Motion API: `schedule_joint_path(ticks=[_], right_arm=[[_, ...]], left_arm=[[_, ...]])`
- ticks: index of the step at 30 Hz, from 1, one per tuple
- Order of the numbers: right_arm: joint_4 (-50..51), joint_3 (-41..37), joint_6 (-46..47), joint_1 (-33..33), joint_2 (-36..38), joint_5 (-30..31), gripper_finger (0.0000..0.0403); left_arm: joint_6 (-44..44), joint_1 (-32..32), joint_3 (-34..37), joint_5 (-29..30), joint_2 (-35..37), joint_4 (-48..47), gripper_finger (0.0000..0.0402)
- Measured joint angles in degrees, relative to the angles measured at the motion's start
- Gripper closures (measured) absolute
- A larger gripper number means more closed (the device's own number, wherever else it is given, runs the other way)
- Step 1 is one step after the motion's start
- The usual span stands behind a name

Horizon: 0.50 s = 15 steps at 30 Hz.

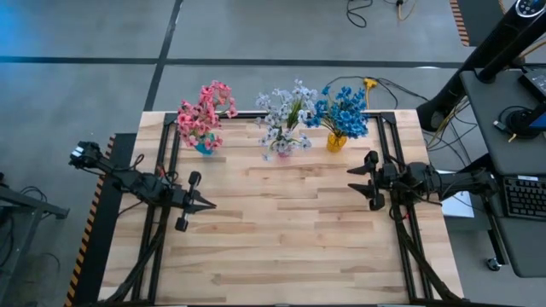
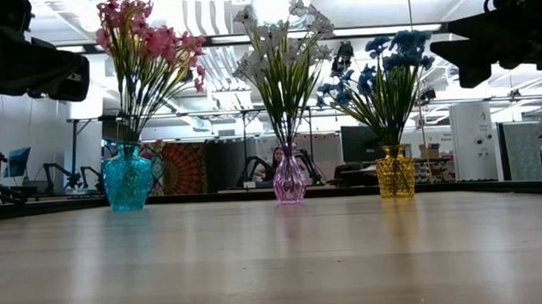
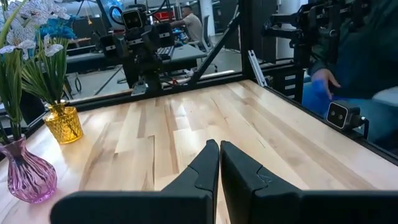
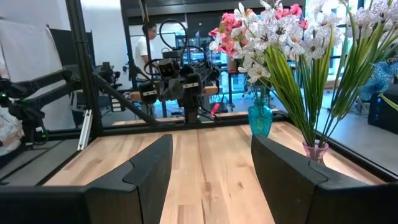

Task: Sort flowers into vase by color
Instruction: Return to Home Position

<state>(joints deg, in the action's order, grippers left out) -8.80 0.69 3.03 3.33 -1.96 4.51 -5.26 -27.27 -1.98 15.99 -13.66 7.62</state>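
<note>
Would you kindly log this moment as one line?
pink flowers in blue vase; white flowers in pink vase; blue flowers in yellow vase; left gripper at left, jaws shut; right gripper at right, jaws open

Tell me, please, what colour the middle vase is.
The middle vase is translucent pink-purple, clearest in the low view.

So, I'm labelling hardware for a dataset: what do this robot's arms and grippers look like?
The left arm and right arm are slim, near-black jointed links. The left gripper and right gripper each carry two matte black, wedge-shaped fingers. No markings show on them.
</note>
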Motion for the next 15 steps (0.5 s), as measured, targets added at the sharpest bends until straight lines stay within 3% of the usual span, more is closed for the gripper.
schedule_joint_path(ticks=[15], right_arm=[[0.0, -0.02, 0.0, 0.0, 0.0, 0.0, 0.0193]], left_arm=[[0.01, 0.0, -0.02, 0.0, -0.49, -0.01, 0.0401]])
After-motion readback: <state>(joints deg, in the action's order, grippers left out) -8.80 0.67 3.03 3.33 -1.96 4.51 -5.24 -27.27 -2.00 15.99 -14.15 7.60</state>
